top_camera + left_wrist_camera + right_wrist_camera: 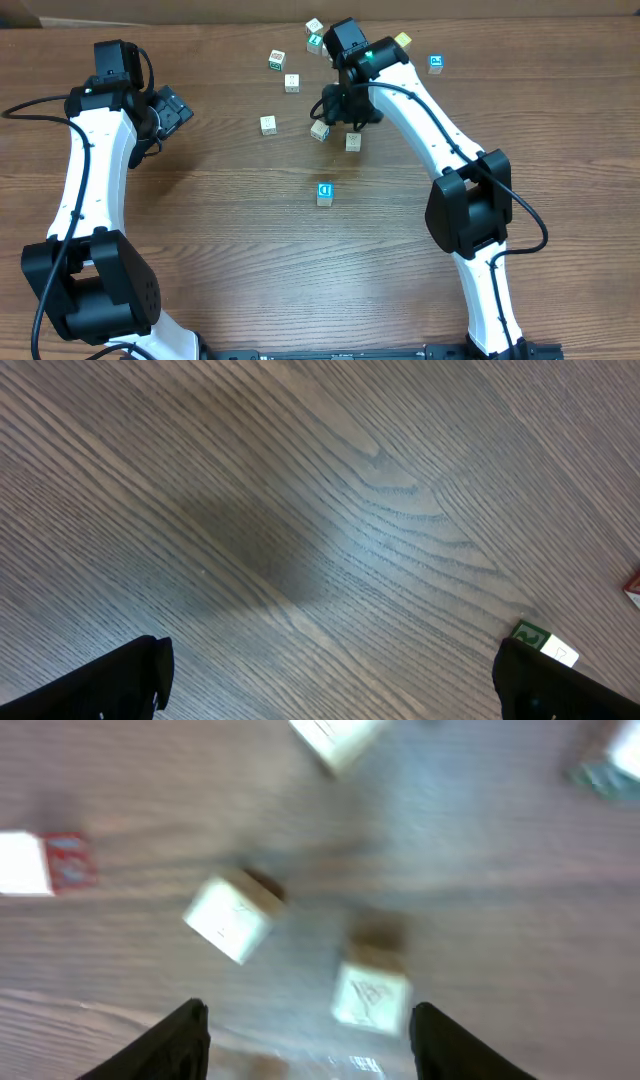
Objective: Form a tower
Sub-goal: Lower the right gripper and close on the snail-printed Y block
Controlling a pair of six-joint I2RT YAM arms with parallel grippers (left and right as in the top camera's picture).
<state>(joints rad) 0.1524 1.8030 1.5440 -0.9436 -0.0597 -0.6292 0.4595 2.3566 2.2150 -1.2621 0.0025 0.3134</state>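
The tower (325, 194) stands alone mid-table, showing a blue letter face and a cream face; its height cannot be read from above. My right gripper (341, 113) hovers open over two loose cream cubes (320, 130) (353, 141). The right wrist view is blurred. In it the right gripper (310, 1045) has its jaws wide apart. One cream letter cube (370, 992) lies on the table between the fingers and touches neither. A tilted cream cube (232, 915) lies further out. My left gripper (176, 108) (330, 690) is open over bare wood at the left.
Loose letter cubes lie at the back: one (268, 124), one (292, 83), a green-faced one (277, 60), a pair (315, 33), a yellowish one (403, 40) and a blue-faced one (436, 64). A green cube (540, 639) sits by the left gripper's right finger. A red-sided cube (45, 862) lies left.
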